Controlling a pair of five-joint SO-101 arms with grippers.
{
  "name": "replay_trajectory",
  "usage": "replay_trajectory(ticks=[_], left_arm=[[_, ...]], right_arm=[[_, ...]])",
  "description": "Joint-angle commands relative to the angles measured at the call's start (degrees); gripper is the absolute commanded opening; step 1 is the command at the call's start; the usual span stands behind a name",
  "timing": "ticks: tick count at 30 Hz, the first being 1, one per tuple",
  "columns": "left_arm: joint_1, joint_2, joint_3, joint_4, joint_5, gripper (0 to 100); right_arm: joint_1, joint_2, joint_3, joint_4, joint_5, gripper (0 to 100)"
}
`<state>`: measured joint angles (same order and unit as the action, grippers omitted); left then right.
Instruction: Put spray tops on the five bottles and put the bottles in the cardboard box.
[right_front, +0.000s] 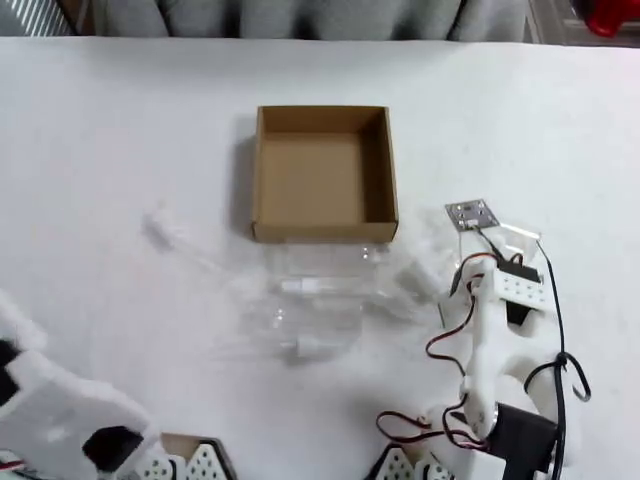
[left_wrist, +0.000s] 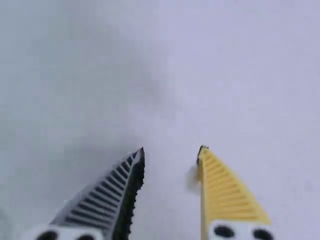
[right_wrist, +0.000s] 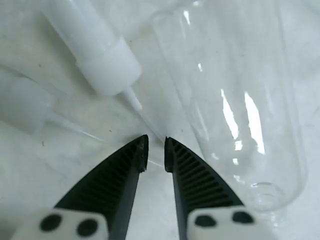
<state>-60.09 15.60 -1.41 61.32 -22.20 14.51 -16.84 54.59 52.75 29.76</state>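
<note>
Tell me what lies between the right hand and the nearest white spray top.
In the right wrist view, only the thin tube of that white plastic spray top, over bare white table, pointing at the right hand.

A white worktop (right_front: 110, 110) lies all around the right claw (right_wrist: 155, 150). It is plain and matt, with a few small dark specks close under the claw. The light is soft and even, and the shadows are pale. Far ahead of the claw, past the far edge of the worktop, stand grey folds (right_front: 300, 15); whether they are cloth or cushions I cannot tell. Ahead and to the right of the claw is a red thing (right_front: 612, 15). Ahead and far to its left is a striped surface (right_front: 30, 15).
</note>
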Motion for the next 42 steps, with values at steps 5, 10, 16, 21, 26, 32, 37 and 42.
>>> replay_trajectory(ticks=[5,10,16,21,26,32,37,42], left_arm=[[-11.5,15.7,-15.6,-3.6,10.9,18],[-11.7,25.4,-33.1,9.7,11.5,18],[-10.8,29.8,-53.6,28.0,11.2,18],[-5.8,30.5,-62.9,41.3,4.7,18],[-1.4,29.8,-61.8,41.3,7.8,12],[4.3,22.5,-51.9,41.3,8.0,12],[9.1,11.2,-37.1,40.8,7.9,12],[14.4,-0.2,-20.0,35.2,7.9,12]], right_arm=[[-0.8,-1.2,0.4,-0.6,0.0,4.2],[-0.8,-1.2,0.4,-0.6,0.0,4.2],[-0.8,-1.2,0.4,-0.4,0.0,4.2],[-0.7,-1.5,0.9,-0.3,-0.1,4.2],[-0.5,-1.5,1.0,-0.3,-0.3,4.2],[-0.6,-1.5,1.0,-0.4,-0.3,4.2],[-0.7,-1.5,1.0,-0.5,-0.2,4.2],[-0.7,-1.5,1.0,-0.6,-0.2,4.2]])
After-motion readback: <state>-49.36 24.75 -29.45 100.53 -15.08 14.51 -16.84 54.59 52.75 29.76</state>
